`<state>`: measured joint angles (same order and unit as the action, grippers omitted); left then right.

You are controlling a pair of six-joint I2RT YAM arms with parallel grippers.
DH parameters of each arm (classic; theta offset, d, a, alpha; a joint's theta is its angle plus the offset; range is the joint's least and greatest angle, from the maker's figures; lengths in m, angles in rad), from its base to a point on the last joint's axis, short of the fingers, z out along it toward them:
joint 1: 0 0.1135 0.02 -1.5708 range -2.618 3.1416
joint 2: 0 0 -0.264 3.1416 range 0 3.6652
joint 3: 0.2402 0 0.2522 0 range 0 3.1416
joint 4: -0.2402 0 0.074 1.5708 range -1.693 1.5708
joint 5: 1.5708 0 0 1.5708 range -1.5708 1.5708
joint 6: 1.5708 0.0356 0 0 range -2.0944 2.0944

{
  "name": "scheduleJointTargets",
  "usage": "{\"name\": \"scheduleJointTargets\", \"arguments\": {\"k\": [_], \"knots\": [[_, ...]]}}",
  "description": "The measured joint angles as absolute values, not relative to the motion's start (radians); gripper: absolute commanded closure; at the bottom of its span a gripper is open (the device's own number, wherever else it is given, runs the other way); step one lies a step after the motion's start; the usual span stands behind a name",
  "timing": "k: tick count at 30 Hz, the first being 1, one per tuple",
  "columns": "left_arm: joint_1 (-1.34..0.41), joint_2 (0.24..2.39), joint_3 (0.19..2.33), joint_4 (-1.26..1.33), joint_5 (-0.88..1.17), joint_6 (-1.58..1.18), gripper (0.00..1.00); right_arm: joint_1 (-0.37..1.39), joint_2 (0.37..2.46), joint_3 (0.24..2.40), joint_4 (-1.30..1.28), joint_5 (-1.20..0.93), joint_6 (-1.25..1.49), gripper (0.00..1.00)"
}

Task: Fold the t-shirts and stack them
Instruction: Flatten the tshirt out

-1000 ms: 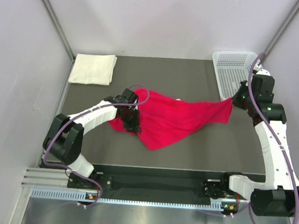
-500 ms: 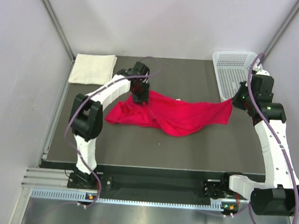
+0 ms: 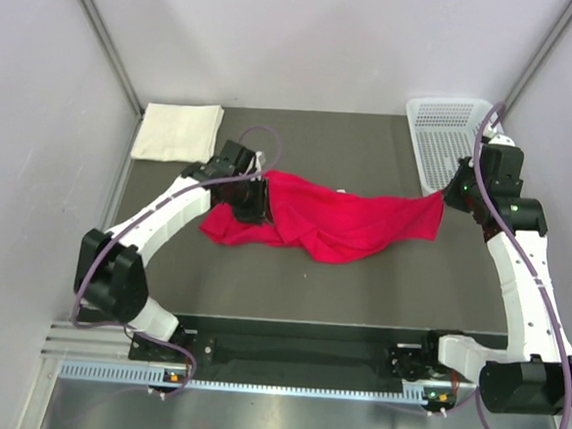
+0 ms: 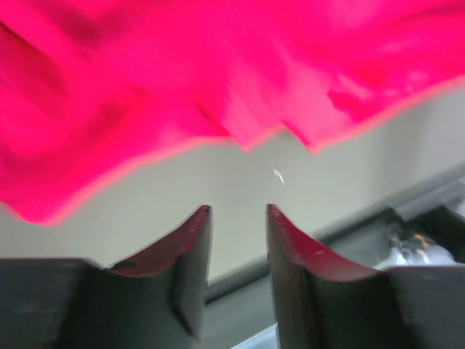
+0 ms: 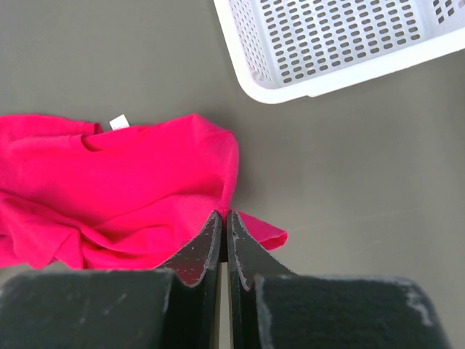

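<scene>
You've got the red t-shirt [image 3: 344, 222] crumpled across the middle of the table [image 3: 360, 279], running from one arm to the other, unfolded and bunched in ridges; its white neck tag [image 5: 118, 121] shows on the far edge. The right gripper [image 5: 224, 216] is clamped tight on the shirt's right-hand corner, jaws pressed together with red cloth showing on both sides of the tips; that corner is drawn out to a point toward the gripper. The left gripper [image 4: 238, 214] sits at the shirt's left end; its jaws stand apart with bare table showing in the gap and nothing between them; in the left wrist view the red cloth lies just past the fingertips, blurred, and you can't tell if it touches them. The cream-white t-shirt [image 3: 179, 131] lies folded flat in the far left corner of the table, apart from the red one. The white mesh basket [image 3: 444, 137] sits at the far right corner, near the right gripper, with no cloth seen in the part that shows.
</scene>
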<state>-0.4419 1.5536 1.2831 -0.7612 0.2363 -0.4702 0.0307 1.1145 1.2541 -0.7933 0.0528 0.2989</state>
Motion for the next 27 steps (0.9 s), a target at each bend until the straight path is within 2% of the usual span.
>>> {"name": "scheduleJointTargets", "arguments": {"k": [2,7,18,27], "knots": [[-0.450,1.481,1.159,-0.693,0.322,-0.522,0.50,0.031,1.113,1.250,-0.791,0.050,0.299,1.00],[-0.467,1.496,1.004,-0.535,0.447,-0.646,0.50,0.031,1.111,1.250,-0.788,0.043,0.299,1.00],[-0.466,1.611,0.978,-0.343,0.433,-0.798,0.59,0.031,1.077,1.248,-0.789,0.039,0.299,1.00],[-0.466,1.663,0.974,-0.329,0.387,-0.852,0.51,0.031,1.074,1.230,-0.791,0.039,0.299,1.00]]}}
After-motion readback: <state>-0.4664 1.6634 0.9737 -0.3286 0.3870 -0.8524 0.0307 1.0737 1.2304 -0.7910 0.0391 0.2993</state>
